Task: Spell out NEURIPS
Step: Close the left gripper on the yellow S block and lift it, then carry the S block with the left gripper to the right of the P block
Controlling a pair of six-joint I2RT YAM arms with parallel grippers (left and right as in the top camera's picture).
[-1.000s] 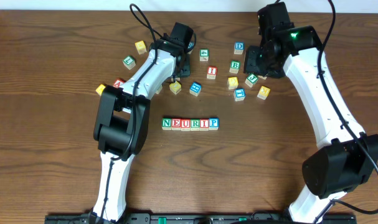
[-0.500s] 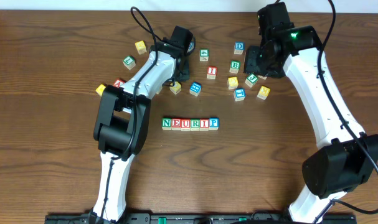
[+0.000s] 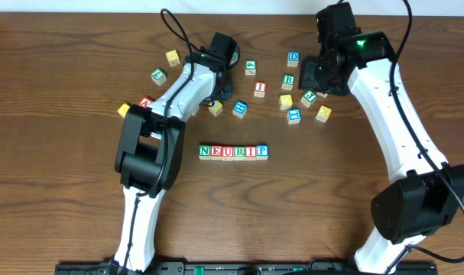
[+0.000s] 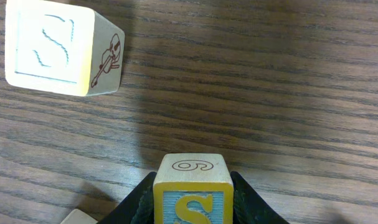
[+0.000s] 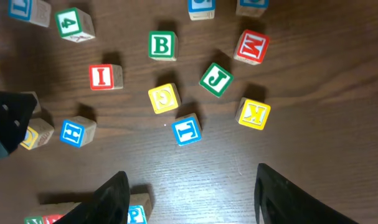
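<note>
Wooden alphabet cubes on a brown wood-grain table [image 3: 63, 214]; six stand in a NEURIP row [image 3: 233, 151], with the place after P unfilled. The S cube [image 4: 190, 208] wanted there lies on the far side of the row, beyond its N–E end. It sits between the fingers of the left gripper [image 4: 190, 186], whose jaws lie against both its side faces; whether it has left the table cannot be told. Hazards: the hold appears to be at the fingertips only, so the cube may pivot or slip in carriage and arrive with a face other than S showing. Set down too hard against P, it could push the row out of line. A second S cube [image 4: 51, 46] sits near and could be clipped. Left arm: stretched forward past the row's left end, wrist bent downward. Right arm: extended beyond the row's right end, right gripper [image 5: 189, 196] spread wide and empty above the loose cubes [image 5: 176, 93]
</note>
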